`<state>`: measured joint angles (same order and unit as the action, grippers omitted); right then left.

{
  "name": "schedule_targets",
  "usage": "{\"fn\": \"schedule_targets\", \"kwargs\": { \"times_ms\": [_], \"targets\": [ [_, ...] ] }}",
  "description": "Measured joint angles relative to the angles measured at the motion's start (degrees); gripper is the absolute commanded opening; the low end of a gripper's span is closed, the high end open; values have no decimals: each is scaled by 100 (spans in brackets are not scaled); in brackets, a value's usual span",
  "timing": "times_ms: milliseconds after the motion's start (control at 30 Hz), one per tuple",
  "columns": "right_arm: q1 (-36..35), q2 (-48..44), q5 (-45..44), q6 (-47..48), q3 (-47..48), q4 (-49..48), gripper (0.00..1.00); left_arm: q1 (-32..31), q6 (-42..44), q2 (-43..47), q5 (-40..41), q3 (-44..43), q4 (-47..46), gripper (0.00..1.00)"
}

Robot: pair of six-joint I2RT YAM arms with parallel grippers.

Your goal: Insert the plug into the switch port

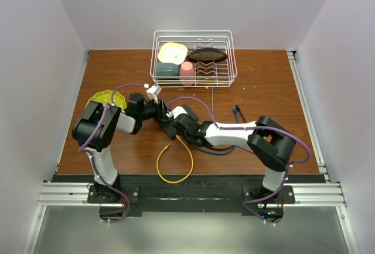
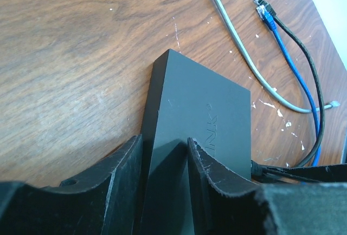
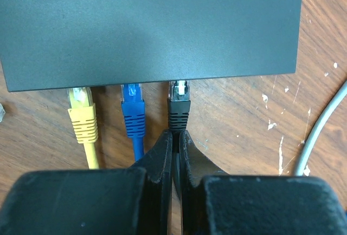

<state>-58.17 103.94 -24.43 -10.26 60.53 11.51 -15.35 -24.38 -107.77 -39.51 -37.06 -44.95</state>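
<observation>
Right gripper [image 3: 176, 137]: jaws closed tight, pinching the black plug [image 3: 179, 108] at the tail of its boot, low centre of the right wrist view. The plug points straight up the frame, with its nose at the lower edge of the switch [image 3: 152, 29]. The clear tip and latch tab show just below that edge. The switch port itself is out of sight under the box lip.

To the left in the same row, the blue plug [image 3: 133, 115] and the yellow plug [image 3: 81, 117] sit in neighbouring sockets with about as much of each showing.

My read: alignment is done and the plug is entered, likely most of the way. I can't tell from these views whether it's latched. Left to do: a final push if it isn't seated, then release.

Left gripper [image 2: 165, 175]: fingers apart, straddling the near corner of the switch at the bottom of the left wrist view. One finger is at its side edge, the other over its top face. I can't tell whether it's clamping or only bracing.

A grey cable [image 2: 238, 51] and two loose plugs lie on the table [image 2: 81, 56], upper right of that view.
</observation>
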Motion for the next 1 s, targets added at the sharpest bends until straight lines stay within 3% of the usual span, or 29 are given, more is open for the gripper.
{"fn": "schedule_targets", "kwargs": {
  "times_ms": [367,1000],
  "targets": [
    [7,258,26,175,417,424,0,-83,361,11,35,-72,79,36],
    [83,415,146,131,750,844,0,-111,754,15,-83,-249,433,37]
  ]
}}
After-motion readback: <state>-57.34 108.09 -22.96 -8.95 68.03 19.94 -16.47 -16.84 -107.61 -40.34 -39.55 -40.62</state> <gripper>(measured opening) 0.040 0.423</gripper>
